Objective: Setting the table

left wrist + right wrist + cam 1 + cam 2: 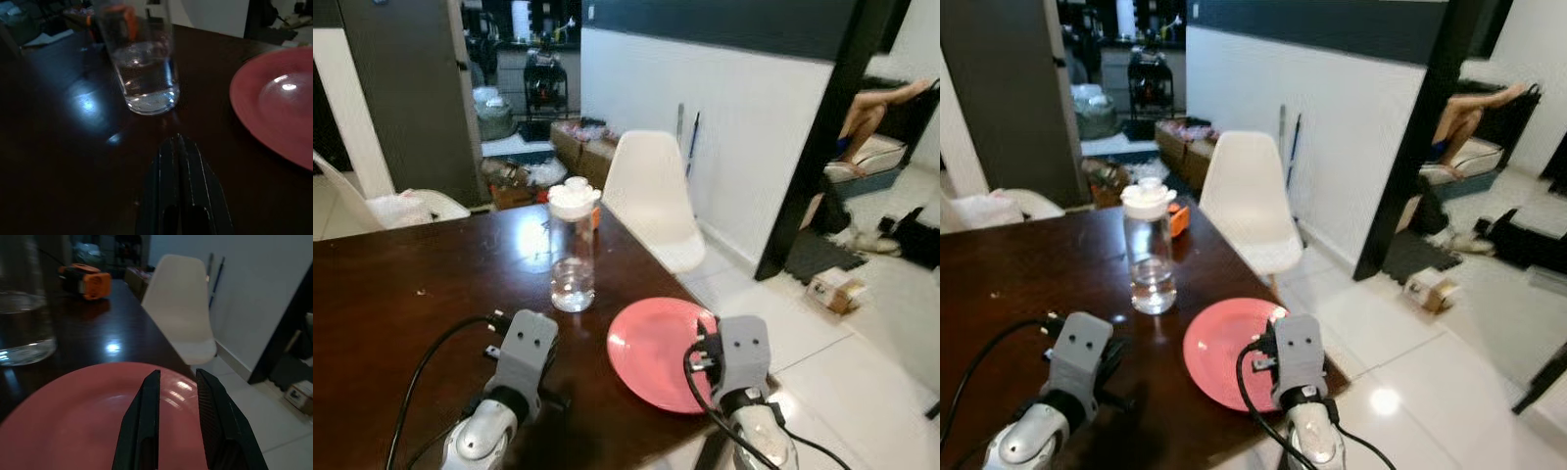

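You find no legible text, label, brand, number or sign here: the water bottle (pixel 573 250) and pink plate (pixel 656 352) on the dark surface (pixel 382 323) are unmarked, and the cardboard box (pixel 834 291) on the floor is too blurred to read.

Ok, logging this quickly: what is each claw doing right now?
Left claw: shut, holding nothing, low over the table before the water bottle.
Right claw: open, empty, over the pink plate.
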{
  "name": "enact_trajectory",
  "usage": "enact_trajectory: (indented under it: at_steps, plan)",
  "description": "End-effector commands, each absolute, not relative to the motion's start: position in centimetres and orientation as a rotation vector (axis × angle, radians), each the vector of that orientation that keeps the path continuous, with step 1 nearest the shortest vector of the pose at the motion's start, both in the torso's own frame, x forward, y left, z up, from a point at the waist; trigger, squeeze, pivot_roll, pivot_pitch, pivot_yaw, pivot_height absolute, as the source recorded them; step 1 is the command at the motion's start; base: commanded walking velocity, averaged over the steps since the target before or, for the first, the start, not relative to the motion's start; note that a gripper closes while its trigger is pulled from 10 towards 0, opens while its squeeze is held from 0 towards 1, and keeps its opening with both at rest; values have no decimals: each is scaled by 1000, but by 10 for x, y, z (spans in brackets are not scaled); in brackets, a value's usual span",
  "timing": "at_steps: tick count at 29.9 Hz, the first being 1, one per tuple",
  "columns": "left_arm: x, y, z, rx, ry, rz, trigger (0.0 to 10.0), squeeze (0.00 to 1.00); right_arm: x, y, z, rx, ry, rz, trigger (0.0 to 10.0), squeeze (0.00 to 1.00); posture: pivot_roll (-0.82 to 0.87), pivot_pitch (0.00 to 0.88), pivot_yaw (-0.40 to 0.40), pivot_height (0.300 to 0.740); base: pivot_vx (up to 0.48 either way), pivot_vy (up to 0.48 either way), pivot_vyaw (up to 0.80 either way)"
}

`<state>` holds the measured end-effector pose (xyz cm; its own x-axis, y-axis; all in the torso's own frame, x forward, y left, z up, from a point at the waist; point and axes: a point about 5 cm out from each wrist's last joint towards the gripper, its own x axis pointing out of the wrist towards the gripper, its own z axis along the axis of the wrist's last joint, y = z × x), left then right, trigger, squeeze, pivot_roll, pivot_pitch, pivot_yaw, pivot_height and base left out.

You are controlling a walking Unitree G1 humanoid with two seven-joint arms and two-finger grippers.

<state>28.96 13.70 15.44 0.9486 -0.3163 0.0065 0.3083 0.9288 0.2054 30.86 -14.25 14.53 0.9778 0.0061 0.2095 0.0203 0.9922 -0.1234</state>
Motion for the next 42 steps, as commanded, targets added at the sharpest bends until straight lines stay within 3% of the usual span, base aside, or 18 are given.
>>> enact_trajectory:
  at_steps: [1, 4, 5, 15, 22, 23, 24, 30, 36, 37, 38, 39, 42]
  plan:
    - [283, 129, 147, 195, -1, -406, 10000, 0, 304, -162, 137, -94, -159, -80, 10000, 0, 43, 61, 49, 740, 0, 0, 0]
    - [282, 129, 145, 213, 7, -432, 10000, 0, 298, -174, 135, -65, -146, -118, 10000, 0, 33, 63, 54, 740, 0, 0, 0]
    - [283, 128, 145, 210, 7, -438, 10000, 1000, 296, -180, 133, -66, -138, -137, 10000, 0, 32, 63, 54, 740, 0, 0, 0]
    - [283, 118, 135, 212, 43, -519, 10000, 1000, 281, -214, 121, -10, -67, -261, 10000, 0, -2, 65, 73, 740, 0, 0, 0]
    - [284, 117, 129, 239, 73, -515, 10000, 1000, 285, -215, 122, 69, -47, -151, 10000, 0, -2, 61, 80, 740, 0, 0, 0]
    - [284, 119, 127, 245, 82, -516, 10000, 129, 287, -214, 122, 124, -36, -139, 10000, 0, 1, 61, 81, 740, 0, 0, 0]
    - [284, 121, 125, 250, 96, -516, 10000, 0, 291, -215, 121, 209, -21, -138, 10000, 0, 3, 63, 82, 740, 0, 0, 0]
    - [285, 122, 124, 254, 98, -511, 10000, 0, 293, -218, 120, 275, -15, -141, 10000, 0, 7, 63, 85, 740, 0, 0, 0]
    - [287, 123, 127, 256, 87, -498, 10000, 0, 296, -229, 133, 566, -74, -175, 10000, 0, 9, 71, 91, 740, 0, 0, 0]
    - [286, 123, 127, 258, 87, -499, 10000, 0, 296, -230, 133, 611, -80, -165, 10000, 27, 14, 73, 94, 740, 0, 0, 0]
    - [286, 123, 127, 260, 87, -500, 10000, 0, 296, -229, 133, 641, -82, -156, 10000, 914, 14, 75, 96, 740, 0, 0, 0]
    - [286, 122, 127, 262, 87, -501, 10000, 0, 296, -229, 133, 676, -82, -147, 10000, 1000, 14, 75, 97, 740, 0, 0, 0]
    - [286, 123, 127, 264, 86, -501, 10000, 0, 296, -229, 131, 741, -72, -140, 10000, 1000, 16, 77, 97, 740, 0, 0, 0]
